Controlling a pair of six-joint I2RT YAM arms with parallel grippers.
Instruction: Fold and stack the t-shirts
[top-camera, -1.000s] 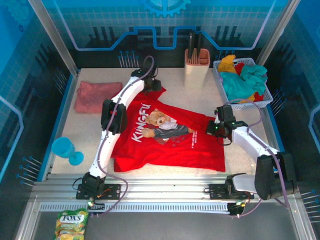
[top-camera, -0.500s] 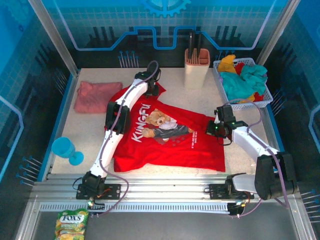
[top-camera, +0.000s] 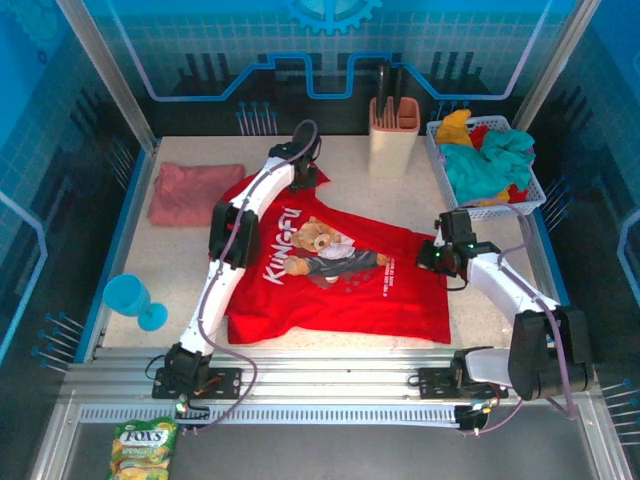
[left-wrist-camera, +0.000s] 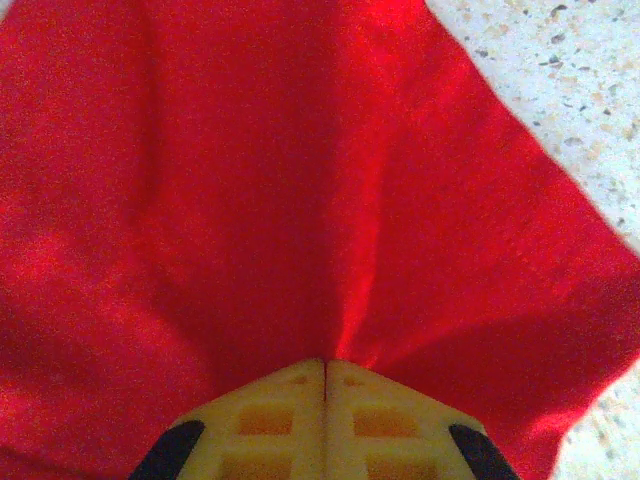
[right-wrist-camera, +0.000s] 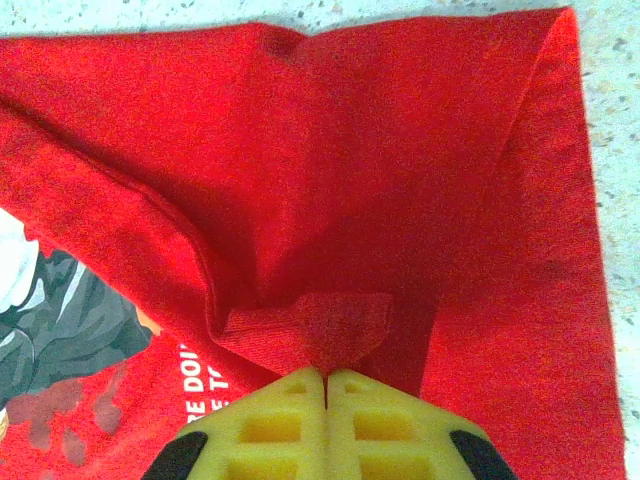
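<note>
We log white left arm (top-camera: 262, 190) and right arm (top-camera: 500, 283), black joints (top-camera: 228, 235) and bases (top-camera: 195, 378), grey-purple cables (top-camera: 205, 310) looped alongside; fingers (left-wrist-camera: 265, 420) are yellow, waffle-gridded, with black corner pieces.

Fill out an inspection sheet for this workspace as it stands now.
Surface: speckled table, no spills seen.
Job's things: red t-shirt spread graphic-up at centre, partly folded; pink t-shirt in a compact rectangle, far left.
Clutter: blue goblet near left; knife holder and basket of clothes far right; snack bag in front, off the table.
Grippers: left gripper, jaws shut on the red t-shirt's far edge; right gripper, jaws shut on its right edge.
Cables: cables run along both arms.
Surroundings: blue panelled walls; metal rail at the near edge.
</note>
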